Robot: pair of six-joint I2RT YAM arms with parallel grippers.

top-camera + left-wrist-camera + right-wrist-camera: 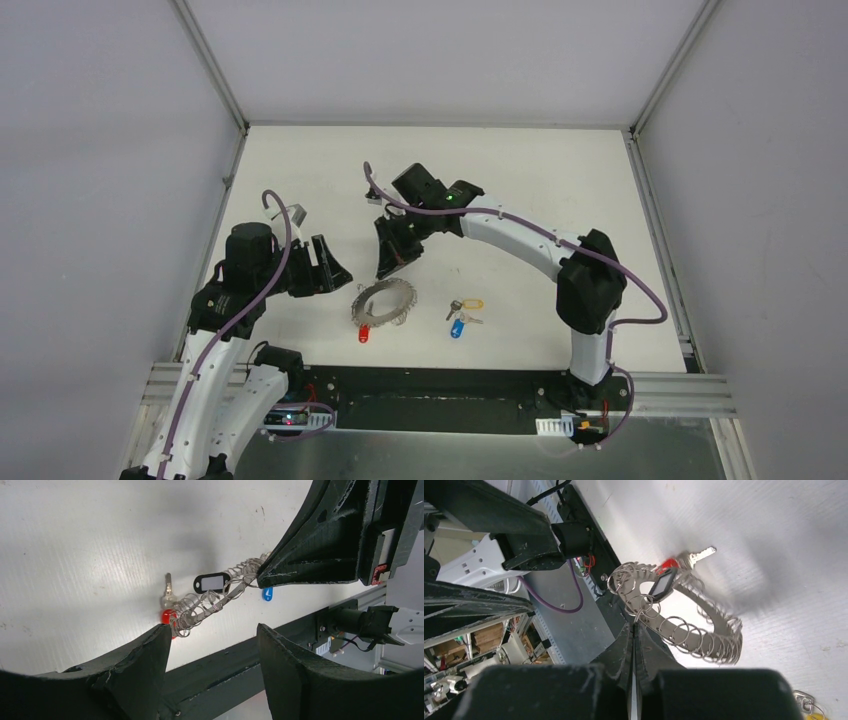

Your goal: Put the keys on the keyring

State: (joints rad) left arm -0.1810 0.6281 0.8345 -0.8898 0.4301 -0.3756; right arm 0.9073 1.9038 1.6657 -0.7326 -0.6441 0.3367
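My right end effector [633,627] is clenched on the keyring [696,637], its fingers pressed together on the ring's edge. A red key [365,335] and a black tag [210,583] hang on the ring. My left end effector [214,630] is released, fingers spread with nothing between them, just left of the ring. The yellow key [472,303] and blue key [457,328] lie loose on the desk [520,180], side by side, right of the ring.

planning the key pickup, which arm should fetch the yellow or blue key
Probably left: the left gripper is open and empty, while the right gripper is shut on the keyring. The keys lie past the ring, though.
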